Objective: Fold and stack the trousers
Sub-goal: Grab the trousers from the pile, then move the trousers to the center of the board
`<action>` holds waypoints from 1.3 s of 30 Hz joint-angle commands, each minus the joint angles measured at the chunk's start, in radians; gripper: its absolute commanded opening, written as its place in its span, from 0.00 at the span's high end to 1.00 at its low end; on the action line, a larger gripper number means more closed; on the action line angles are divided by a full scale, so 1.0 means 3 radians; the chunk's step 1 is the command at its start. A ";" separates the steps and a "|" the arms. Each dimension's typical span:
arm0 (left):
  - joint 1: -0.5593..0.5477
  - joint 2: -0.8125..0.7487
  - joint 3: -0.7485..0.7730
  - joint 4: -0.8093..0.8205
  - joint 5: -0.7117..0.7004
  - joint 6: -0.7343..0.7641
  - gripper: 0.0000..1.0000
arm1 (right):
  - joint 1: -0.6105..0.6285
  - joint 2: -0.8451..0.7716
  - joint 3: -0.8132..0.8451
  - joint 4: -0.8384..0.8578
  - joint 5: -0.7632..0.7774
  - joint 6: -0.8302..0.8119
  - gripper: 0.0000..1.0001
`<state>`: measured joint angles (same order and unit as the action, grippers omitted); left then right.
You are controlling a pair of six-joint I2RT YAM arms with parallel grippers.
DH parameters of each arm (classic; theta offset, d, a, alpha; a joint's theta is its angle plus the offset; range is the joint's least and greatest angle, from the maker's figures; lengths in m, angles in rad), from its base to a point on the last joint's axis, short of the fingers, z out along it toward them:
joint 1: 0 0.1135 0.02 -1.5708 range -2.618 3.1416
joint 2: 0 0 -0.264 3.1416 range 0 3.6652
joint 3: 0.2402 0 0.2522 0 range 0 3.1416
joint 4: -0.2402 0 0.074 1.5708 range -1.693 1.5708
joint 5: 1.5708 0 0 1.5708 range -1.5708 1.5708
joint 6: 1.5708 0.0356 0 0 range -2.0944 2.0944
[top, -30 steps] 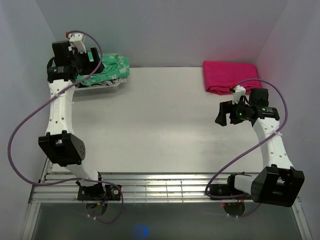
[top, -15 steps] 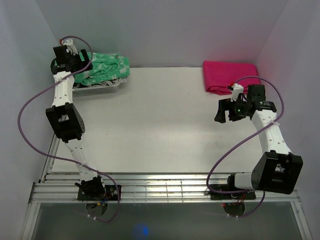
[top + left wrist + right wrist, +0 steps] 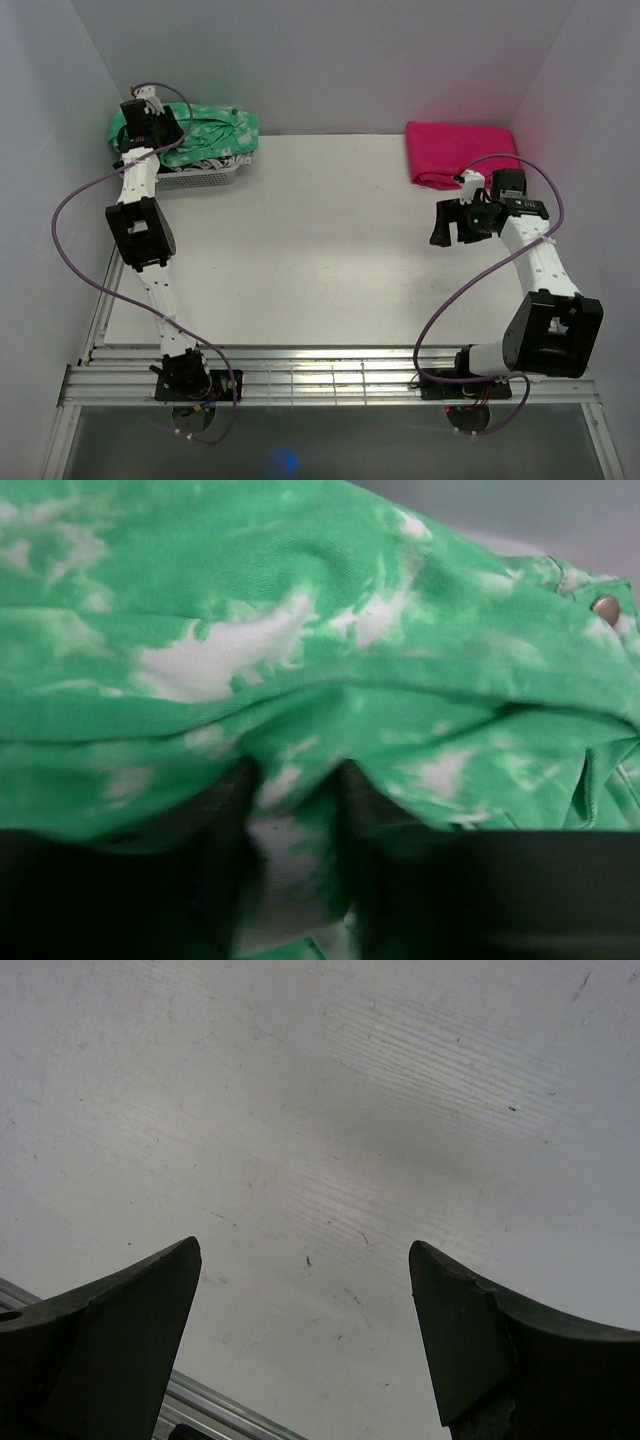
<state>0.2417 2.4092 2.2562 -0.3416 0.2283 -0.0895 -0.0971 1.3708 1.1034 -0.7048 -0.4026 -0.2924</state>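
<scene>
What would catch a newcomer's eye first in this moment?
The green tie-dye trousers are heaped in a white basket at the far left corner, with the jaws of the left arm sunk in the cloth. A folded pink cloth lies at the far right corner, and the jaws of the right arm stand open over bare tabletop.

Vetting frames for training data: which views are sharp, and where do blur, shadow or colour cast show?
Top external: sharp, with a pink cast on the wall by the pink trousers. Left wrist: green trousers soft, left gripper a dark blur. Right wrist: table scratches crisp under a faint shadow, right gripper dark.
</scene>
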 commanded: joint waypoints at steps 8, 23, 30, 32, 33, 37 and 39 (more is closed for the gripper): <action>-0.0028 -0.0207 0.0521 0.0612 0.0405 -0.0300 1.00 | -0.0014 0.0073 0.0182 -0.0013 -0.0033 0.0003 0.10; -0.0033 -0.1751 0.0476 0.0970 0.1120 -0.1158 1.00 | -0.0014 -0.0085 0.0377 0.0043 -0.0161 0.0018 0.10; -0.0120 -0.2196 0.0568 0.1322 0.1509 -0.1803 1.00 | -0.0014 -0.0187 0.0474 0.0023 -0.0222 0.0085 0.10; -0.0156 -0.2268 0.0558 0.1424 0.1616 -0.2047 1.00 | -0.0014 -0.0208 0.0484 0.0028 -0.0233 0.0095 0.10; -0.0202 -0.2298 0.0558 0.1486 0.1642 -0.2130 1.00 | -0.0014 -0.0228 0.0489 0.0033 -0.0233 0.0100 0.10; -0.0442 -0.2355 0.0747 0.1655 0.1836 -0.2371 1.00 | -0.0014 -0.0264 0.0499 0.0023 -0.0238 0.0105 0.10; -0.0662 -0.2396 0.0753 0.1751 0.1953 -0.2361 1.00 | -0.0014 -0.0289 0.0494 0.0028 -0.0238 0.0105 0.10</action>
<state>0.1097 1.7374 2.4382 0.0624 0.7578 -0.7307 -0.0975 1.3159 1.2102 -0.7063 -0.4530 -0.2687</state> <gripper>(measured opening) 0.129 0.900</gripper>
